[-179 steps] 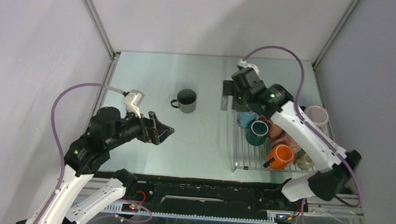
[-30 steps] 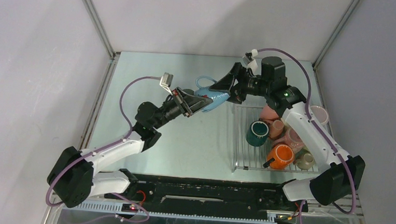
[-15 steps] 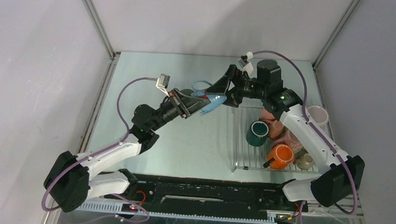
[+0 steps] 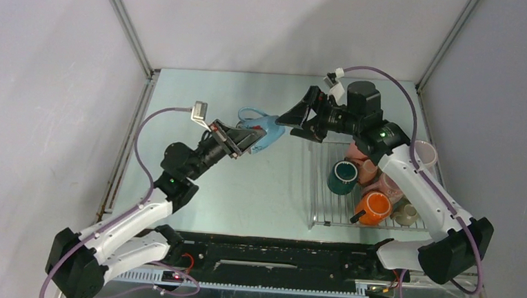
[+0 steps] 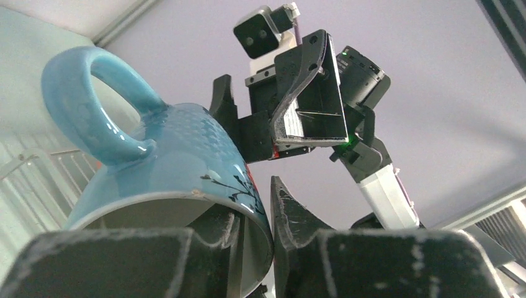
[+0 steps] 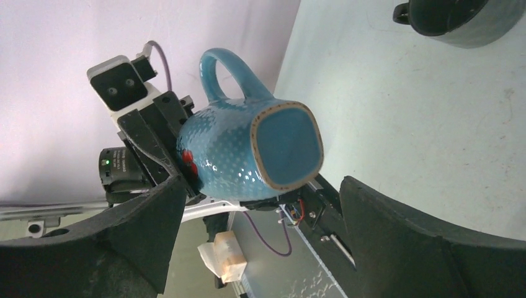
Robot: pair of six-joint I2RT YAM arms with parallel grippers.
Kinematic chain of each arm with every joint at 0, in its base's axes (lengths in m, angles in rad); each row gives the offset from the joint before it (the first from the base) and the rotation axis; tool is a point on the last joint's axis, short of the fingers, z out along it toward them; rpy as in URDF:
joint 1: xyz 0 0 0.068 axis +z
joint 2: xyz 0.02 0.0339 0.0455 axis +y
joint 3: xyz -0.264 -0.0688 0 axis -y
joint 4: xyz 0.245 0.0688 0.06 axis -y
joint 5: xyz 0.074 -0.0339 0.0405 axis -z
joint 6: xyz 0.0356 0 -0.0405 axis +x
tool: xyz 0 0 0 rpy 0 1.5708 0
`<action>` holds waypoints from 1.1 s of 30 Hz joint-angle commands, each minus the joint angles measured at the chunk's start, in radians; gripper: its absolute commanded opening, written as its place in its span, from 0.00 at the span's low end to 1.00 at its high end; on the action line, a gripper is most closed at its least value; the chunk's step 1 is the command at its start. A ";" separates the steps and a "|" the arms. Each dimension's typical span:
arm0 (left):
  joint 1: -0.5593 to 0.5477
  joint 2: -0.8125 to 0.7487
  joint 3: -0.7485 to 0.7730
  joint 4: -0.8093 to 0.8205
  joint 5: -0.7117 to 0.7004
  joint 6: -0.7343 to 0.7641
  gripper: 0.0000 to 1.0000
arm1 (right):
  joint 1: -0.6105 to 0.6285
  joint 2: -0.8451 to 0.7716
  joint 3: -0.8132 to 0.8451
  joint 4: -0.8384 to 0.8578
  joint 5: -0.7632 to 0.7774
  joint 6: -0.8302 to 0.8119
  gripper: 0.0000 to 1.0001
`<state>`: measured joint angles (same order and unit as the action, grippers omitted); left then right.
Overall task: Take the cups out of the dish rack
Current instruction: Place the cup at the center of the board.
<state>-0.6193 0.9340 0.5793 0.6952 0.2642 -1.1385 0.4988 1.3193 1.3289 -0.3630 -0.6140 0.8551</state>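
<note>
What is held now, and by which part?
The left gripper pinches the blue mug by its rim; the right gripper, jaws open, holds nothing.

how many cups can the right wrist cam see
2. A blue cup gripped by the left tool, and a dark cup on the table at the top right. Others lie outside this view.

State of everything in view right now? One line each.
blue mug: in the air, on its side, rim clamped
left gripper: shut on the blue mug's rim
right gripper: open, clear of the blue mug
dark mug: on the table, untouched
dish rack: holds several mugs
teal mug: upside down in the rack
orange mug: in the rack
</note>
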 commanded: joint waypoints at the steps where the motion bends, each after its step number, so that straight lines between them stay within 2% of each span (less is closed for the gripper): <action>1: 0.011 -0.081 0.022 -0.059 -0.059 0.090 0.00 | 0.000 -0.037 0.005 -0.024 0.066 -0.039 1.00; 7: 0.028 -0.144 0.067 -0.257 -0.118 0.168 0.00 | 0.002 -0.059 0.004 -0.090 0.155 -0.092 1.00; 19: 0.154 -0.182 0.246 -0.771 -0.251 0.406 0.00 | 0.001 -0.123 0.005 -0.257 0.347 -0.213 1.00; 25: 0.233 -0.101 0.342 -0.934 -0.311 0.497 0.00 | 0.005 -0.150 0.005 -0.330 0.435 -0.257 1.00; 33: 0.326 0.115 0.486 -1.063 -0.365 0.591 0.00 | 0.016 -0.189 0.006 -0.405 0.523 -0.315 1.00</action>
<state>-0.3271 0.9840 0.9413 -0.3470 -0.0456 -0.6365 0.5041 1.1790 1.3285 -0.7238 -0.1635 0.5980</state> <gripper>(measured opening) 0.148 0.993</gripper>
